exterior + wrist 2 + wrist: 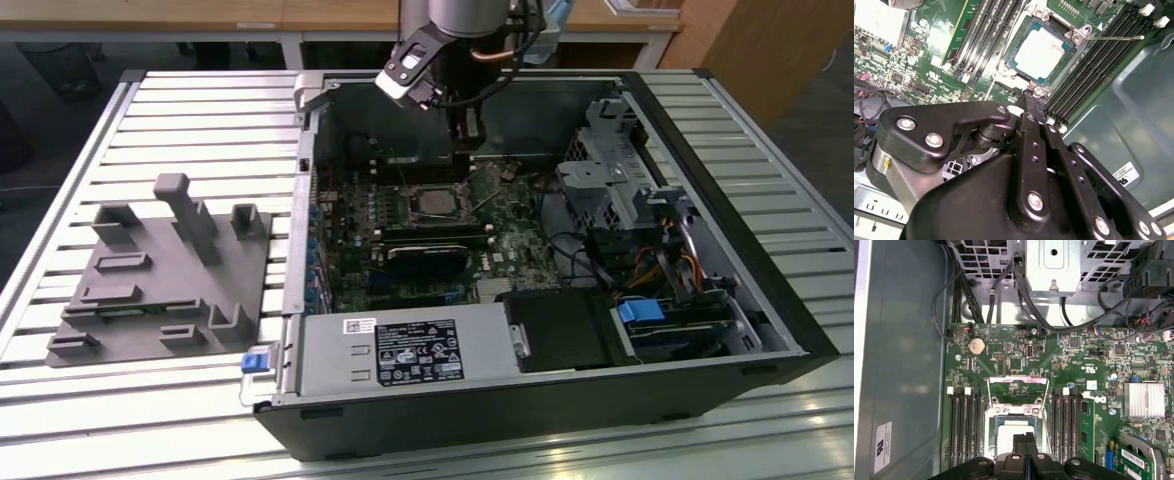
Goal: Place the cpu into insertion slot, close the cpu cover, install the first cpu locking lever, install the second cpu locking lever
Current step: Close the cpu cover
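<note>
One cpu: pale square top facing up, lying flat in the slot, amid green board.
Slot: silvery rim, set between two banks of long black memory slots in both wrist views.
Cover: thin silvery frame, swung up off the slot and not down over the cpu; the board shows through its cut-out in the first wrist view.
Lever: thin silvery rod, sticking out sideways from a slot corner and crossing the memory slots in the second wrist view.
Pincer: black fingers pressed together with nothing between them; tips over the slot's edge, just beside the cpu.
Arm: reaches down into the open case from the top of the exterior view.
Case: lies on its side on a slatted table.
Grey fixture: on the table, to the exterior view's left of the case, apart from it.
</note>
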